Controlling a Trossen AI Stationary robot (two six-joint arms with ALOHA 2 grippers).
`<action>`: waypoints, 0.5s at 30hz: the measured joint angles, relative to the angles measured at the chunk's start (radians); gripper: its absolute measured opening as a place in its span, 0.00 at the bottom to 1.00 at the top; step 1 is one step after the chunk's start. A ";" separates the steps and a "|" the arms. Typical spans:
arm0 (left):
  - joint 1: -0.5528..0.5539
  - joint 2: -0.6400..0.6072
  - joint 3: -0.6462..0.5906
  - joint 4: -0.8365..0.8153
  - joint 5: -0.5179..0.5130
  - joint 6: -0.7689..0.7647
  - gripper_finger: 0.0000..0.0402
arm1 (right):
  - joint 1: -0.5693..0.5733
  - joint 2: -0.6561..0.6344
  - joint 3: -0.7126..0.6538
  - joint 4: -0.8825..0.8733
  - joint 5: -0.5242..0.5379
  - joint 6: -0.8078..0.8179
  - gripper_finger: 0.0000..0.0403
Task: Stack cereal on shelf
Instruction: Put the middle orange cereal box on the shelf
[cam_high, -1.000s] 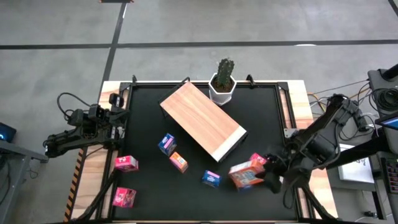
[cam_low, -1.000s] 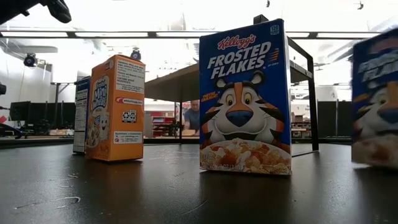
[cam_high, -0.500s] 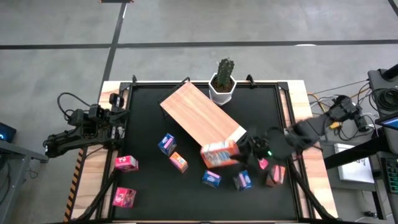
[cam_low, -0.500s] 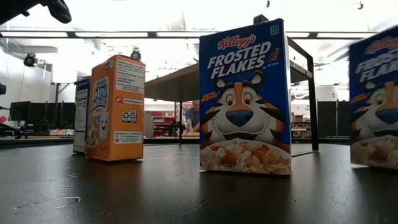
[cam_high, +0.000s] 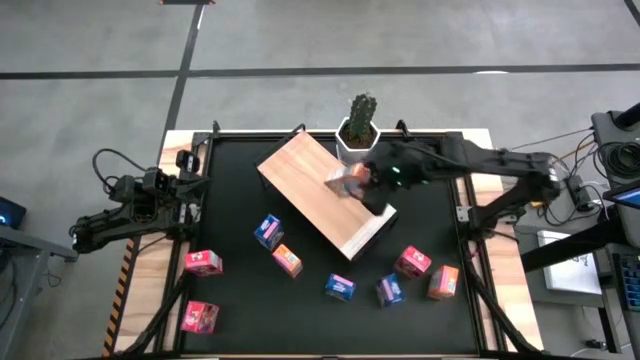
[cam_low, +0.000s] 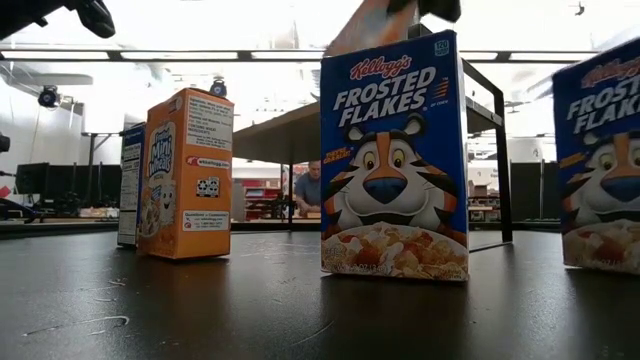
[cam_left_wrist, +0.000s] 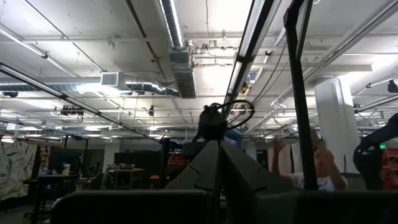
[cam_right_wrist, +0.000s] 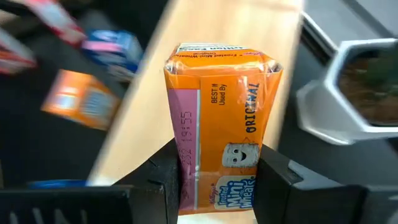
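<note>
The right gripper (cam_high: 362, 186) was reaching from the right edge of the overhead frame toward its centre, over the large light-wood rectangular shelf board (cam_high: 310, 185) that lay diagonally across the black tabletop (cam_high: 230, 190). Its two dark fingers (cam_right_wrist: 163, 177) were clamped on either side of a small orange-and-pink Mini-Wheats cereal box (cam_right_wrist: 221, 146), held above the board, close to the white hexagonal pot with the green cactus (cam_high: 358, 130) at the upper centre.

The left gripper (cam_high: 190, 188) waited at the left edge of the table; whether its fingers were apart or together could not be told.

The other small cardboard cereal boxes stood in the lower half of the overhead frame, off the board: a blue one (cam_high: 268, 231) and an orange-pink one (cam_high: 288, 261) lower left of the board, two pink ones (cam_high: 203, 262) (cam_high: 200, 317) at lower left, and blue (cam_high: 339, 288), blue (cam_high: 389, 290), pink-red (cam_high: 412, 262) and orange (cam_high: 442, 281) boxes at lower right.

In the table-level view, a blue Frosted Flakes box (cam_low: 394, 160) stood upright at centre and an orange box (cam_low: 185, 175) at left.
</note>
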 joint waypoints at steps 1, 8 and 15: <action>0.000 0.000 0.000 0.000 0.000 0.000 0.00 | -0.018 0.028 0.023 -0.022 0.000 -0.026 0.33; 0.000 0.000 0.000 -0.004 0.000 0.000 0.00 | -0.045 0.206 0.206 -0.147 -0.003 -0.151 0.33; 0.000 0.000 0.000 -0.012 0.000 0.000 0.00 | -0.044 0.353 0.363 -0.212 -0.003 -0.187 0.44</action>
